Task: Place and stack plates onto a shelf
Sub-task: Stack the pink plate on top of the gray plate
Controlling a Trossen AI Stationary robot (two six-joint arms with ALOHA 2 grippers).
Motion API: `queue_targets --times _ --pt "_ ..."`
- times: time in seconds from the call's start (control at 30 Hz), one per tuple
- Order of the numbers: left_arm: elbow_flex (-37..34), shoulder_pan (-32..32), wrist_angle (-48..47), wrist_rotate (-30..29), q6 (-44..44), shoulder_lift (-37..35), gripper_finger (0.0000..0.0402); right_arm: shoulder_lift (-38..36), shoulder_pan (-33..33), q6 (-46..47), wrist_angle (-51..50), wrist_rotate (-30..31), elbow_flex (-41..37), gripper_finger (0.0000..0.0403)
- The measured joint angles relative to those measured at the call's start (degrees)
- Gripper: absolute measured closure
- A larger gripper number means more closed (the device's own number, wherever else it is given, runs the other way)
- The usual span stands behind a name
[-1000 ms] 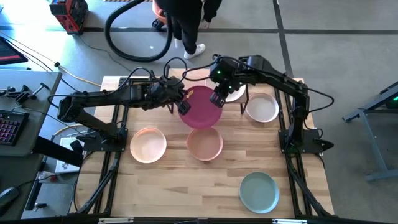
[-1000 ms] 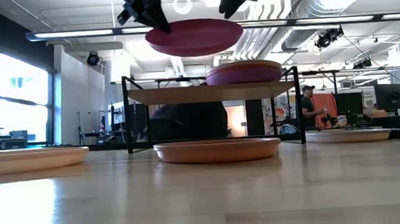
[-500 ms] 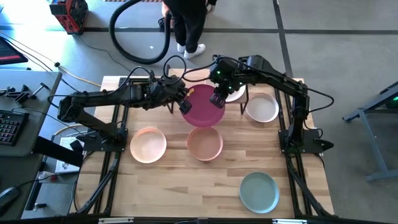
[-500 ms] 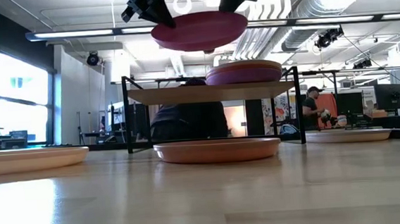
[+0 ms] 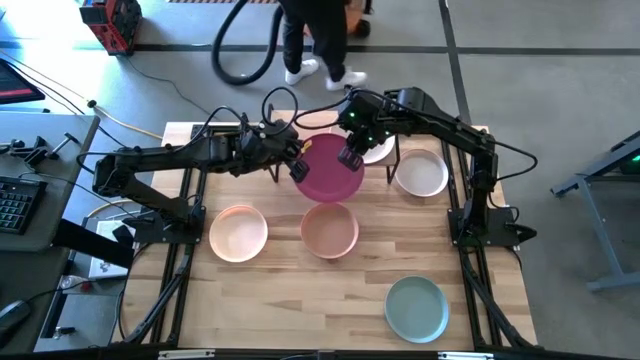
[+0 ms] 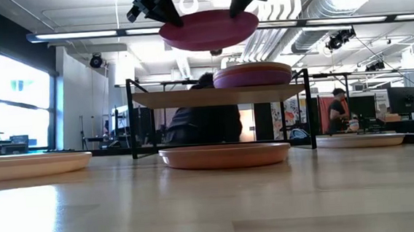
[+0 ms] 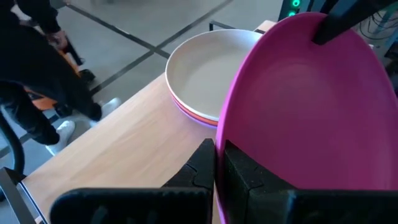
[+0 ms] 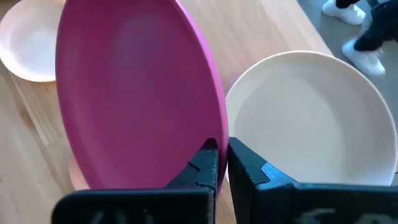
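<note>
The magenta plate [image 5: 329, 170] hung in the air between my two jaws, above the counter [image 5: 300, 290] and just in front of the shelf [image 6: 220, 94]. My left jaws [image 5: 293, 166] were clamped on its one rim, my right jaws [image 5: 349, 158] on the opposite rim. Past them, a stack of plates [image 6: 252, 75] sat on the shelf, cream one on top.

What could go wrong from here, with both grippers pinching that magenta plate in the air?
Both the left gripper and right gripper are shut on opposite rims of the magenta plate. If they pull unevenly, it may twist or slip out. It hangs above the tan-pink plate and could drop onto it. Moving toward the shelf, it might clip the stack.
</note>
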Motion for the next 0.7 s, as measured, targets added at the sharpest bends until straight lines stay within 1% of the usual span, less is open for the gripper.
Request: queue_targets --times 0.23,0.33,0.53,0.7 --pt "0.0 0.5 0.5 0.6 -0.1 0.0 0.0379 0.0 0.0 -0.4 0.0 0.5 0.0 0.0402" --pt "0.0 1.2 0.5 3.5 -0.1 0.0 0.0367 0.0 -0.1 -0.8 0.0 0.8 0.0 0.0402" --pt "0.0 3.7 1.7 12.2 -0.2 0.0 0.0338 0.0 -0.6 -1.4 -0.1 0.8 0.0 0.0403" --pt "0.0 4.9 5.4 13.5 -1.6 -0.1 0.0316 0.0 -1.5 -2.4 -1.0 0.9 0.1 0.0403"
